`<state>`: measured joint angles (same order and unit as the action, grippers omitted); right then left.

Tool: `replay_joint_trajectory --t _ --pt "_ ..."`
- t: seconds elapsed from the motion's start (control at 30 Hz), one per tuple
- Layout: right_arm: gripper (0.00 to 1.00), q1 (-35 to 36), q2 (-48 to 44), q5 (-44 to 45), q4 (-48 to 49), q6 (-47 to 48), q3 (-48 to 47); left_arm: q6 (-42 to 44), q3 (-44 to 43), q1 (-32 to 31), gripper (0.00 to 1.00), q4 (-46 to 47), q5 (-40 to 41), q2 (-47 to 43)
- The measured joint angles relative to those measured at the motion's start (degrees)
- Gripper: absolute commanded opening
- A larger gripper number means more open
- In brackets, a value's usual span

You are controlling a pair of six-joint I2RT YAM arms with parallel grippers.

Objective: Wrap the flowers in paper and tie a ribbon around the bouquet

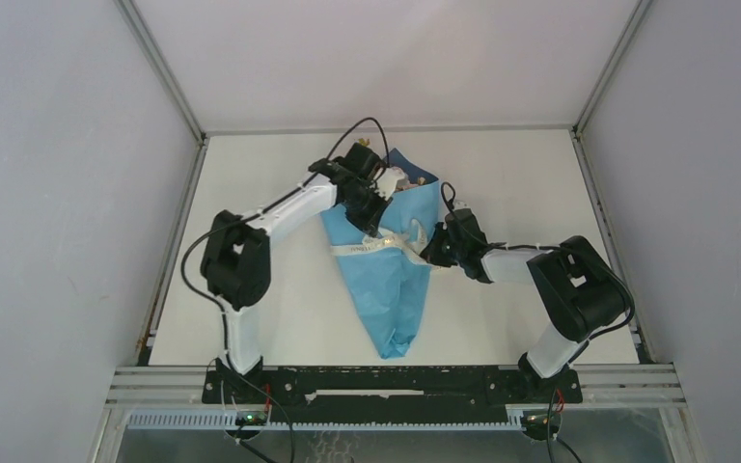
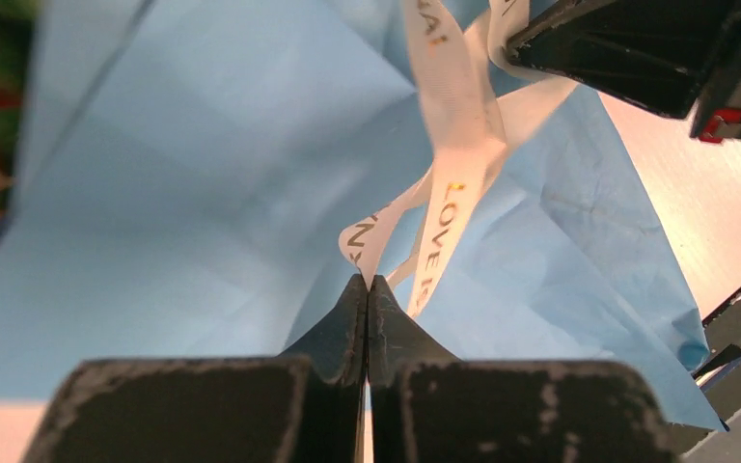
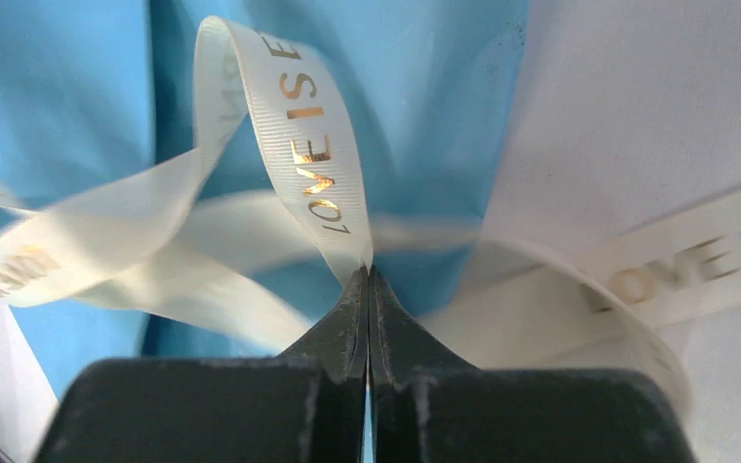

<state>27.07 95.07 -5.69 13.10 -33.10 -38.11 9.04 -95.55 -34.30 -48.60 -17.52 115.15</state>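
The bouquet point(image 1: 391, 289) lies on the table point(image 1: 270, 318), tip toward the arm bases. The ribbon point(image 3: 309, 164) crosses its middle. The left tool point(image 2: 367, 282) and right tool point(image 3: 368, 275) each pinch a ribbon strand, apparently to draw the knot tight.

Lab test cell: white table point(image 1: 540, 174), grey panel walls point(image 1: 58, 193), aluminium frame point(image 1: 157, 63).

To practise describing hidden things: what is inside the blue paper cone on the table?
A few pale blooms of the flowers show at the wide far end of the paper cone. The stems are covered by the paper and cannot be seen.
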Motion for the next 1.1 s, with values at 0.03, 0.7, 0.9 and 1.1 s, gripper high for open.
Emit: replay_joint_trajectory --t 0.03,0.7,0.9,1.1 --pt "0.00 -0.17 0.02 -0.20 0.00 0.00 0.00 0.07 1.33 0.57 0.00 1.14 0.79 -2.25" --pt "0.00 -1.38 -6.38 -13.92 -10.67 13.55 -4.04 -5.86 17.73 6.36 0.00 15.69 -5.38 -2.19" --pt "0.00 -1.64 -6.47 -19.78 -10.99 15.28 -7.93 -6.29 17.73 6.10 0.00 17.07 -8.41 -2.82" --pt "0.00 -2.75 -6.58 -18.69 -11.21 15.89 -13.75 -6.32 17.73 5.95 0.00 17.46 -8.68 -3.08"
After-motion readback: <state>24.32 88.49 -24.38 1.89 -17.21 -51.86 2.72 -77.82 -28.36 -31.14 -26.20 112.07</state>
